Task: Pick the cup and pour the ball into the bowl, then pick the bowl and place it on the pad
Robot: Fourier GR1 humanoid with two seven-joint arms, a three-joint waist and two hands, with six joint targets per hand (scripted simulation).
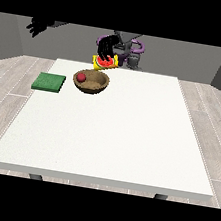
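The red ball (80,78) lies in the wooden bowl (98,87); the hand at the view's right (107,48) grips the tipped yellow cup (105,62); the hand at the view's left (38,27) hangs raised, fingers relaxed; next, set the cup down, then carry the bowl to the green pad (49,82).

Yellow-red cup (104,62) tipped above brown bowl (97,86); red ball (81,78) inside; green pad (49,82) beside.

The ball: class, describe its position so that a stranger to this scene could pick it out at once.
Start at the white table and find the brown bowl near its far edge, right of the green pad. The ball lies inside the bowl: small, round and red, unlike the yellow cup held above.
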